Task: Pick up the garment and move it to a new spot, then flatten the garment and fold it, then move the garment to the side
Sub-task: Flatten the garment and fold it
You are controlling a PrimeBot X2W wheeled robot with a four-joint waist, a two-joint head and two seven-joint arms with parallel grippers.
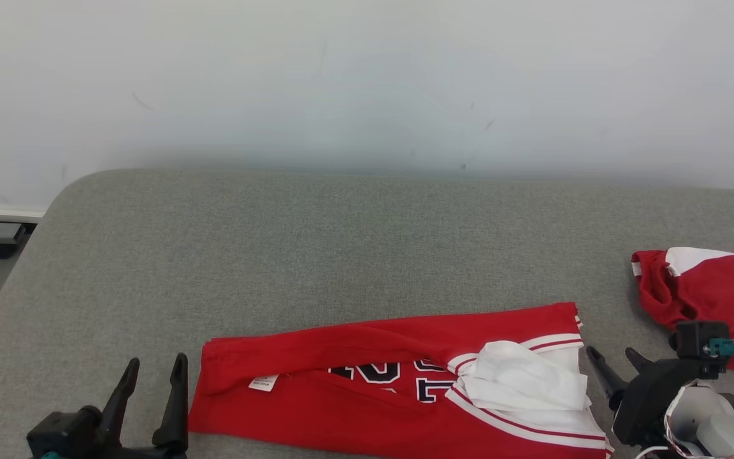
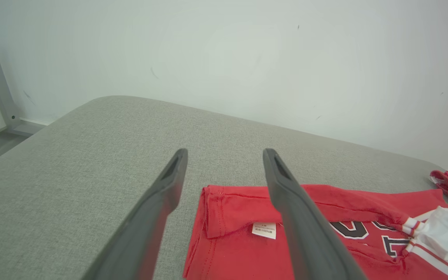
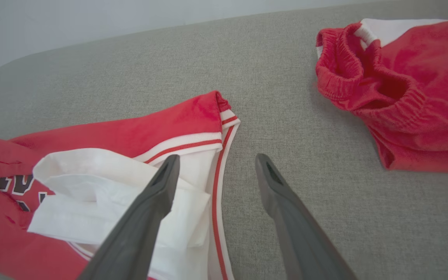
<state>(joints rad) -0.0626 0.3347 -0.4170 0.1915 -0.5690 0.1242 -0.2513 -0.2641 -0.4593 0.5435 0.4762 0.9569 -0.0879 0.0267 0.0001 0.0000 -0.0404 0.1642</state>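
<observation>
The garment (image 1: 354, 408) is a red jersey with white and red trim and dark numerals, lying folded lengthwise near the front edge of the grey surface. White cloth (image 1: 523, 379) bunches at its right end. My left gripper (image 1: 155, 366) stands open just left of the jersey's left edge; in its wrist view the left gripper (image 2: 224, 155) hovers above the bare grey surface, with the garment's small white label beyond its fingers. My right gripper (image 1: 615, 356) is open just right of the jersey's right end; in its wrist view the right gripper (image 3: 216, 161) hangs over the striped edge of the garment (image 3: 130, 136).
A second red garment with an elastic waistband (image 1: 711, 299) lies crumpled at the right edge, also in the right wrist view as red shorts (image 3: 406, 89). The grey padded surface (image 1: 341, 242) stretches wide toward the white wall behind. Its rounded left corner drops to the floor.
</observation>
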